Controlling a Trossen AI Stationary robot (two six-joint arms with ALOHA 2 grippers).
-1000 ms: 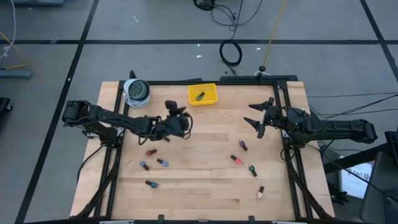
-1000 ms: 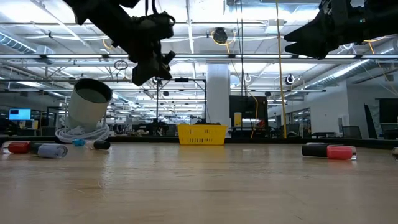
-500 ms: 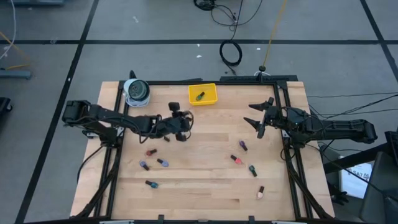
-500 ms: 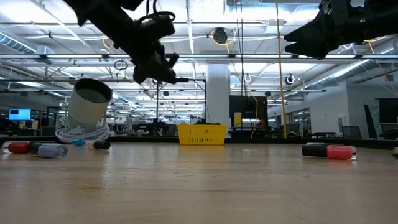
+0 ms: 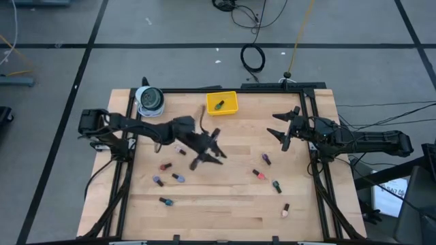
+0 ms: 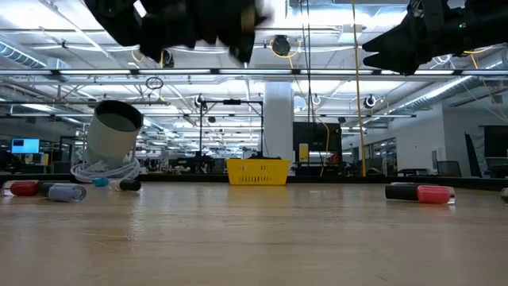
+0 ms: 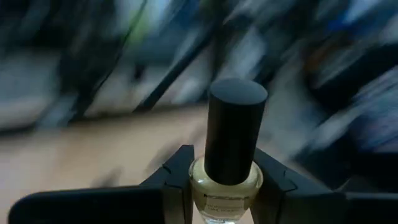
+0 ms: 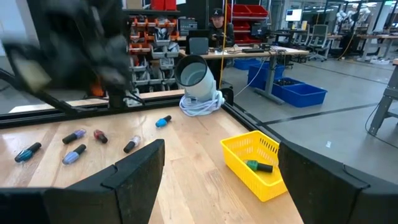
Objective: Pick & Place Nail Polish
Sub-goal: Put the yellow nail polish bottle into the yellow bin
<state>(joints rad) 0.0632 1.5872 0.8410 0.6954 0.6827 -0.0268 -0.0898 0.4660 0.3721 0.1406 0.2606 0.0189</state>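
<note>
a pale yellowish nail polish bottle (image 7: pixel 227 186) sits pinched between the two dark fingers (image 7: pixel 171 186) of the left claw (image 5: pixel 208 151), its black cap (image 7: pixel 233 130) sticking up from between the fingertips, so the bottle's long axis runs across the claw. the left arm reaches from the left edge out over the middle of the counter (image 5: pixel 231 204), stretched long and angled toward the right and a little nearer, held up off the wood.

the other bottles lie flat on the counter: a red one (image 5: pixel 163 167), a bluish one (image 5: pixel 157 181) and a pink one (image 5: pixel 178 178) in a loose group near the left, a dark blue-green one (image 5: pixel 165 201) nearer still, and over to the right a purple one (image 5: pixel 266 160), a red one (image 5: pixel 259 175), a green one (image 5: pixel 276 186) and a pale pink one (image 5: pixel 285 210). one green bottle (image 5: pixel 219 105) lies inside the yellow tray (image 5: pixel 231 109) at the far side, its length slanting across the tray.

the right claw (image 5: pixel 285 129) hovers above the right side of the counter with its fingers spread wide and nothing between them, pointing left. a grey-white hollow cylinder leans at the far left corner.
</note>
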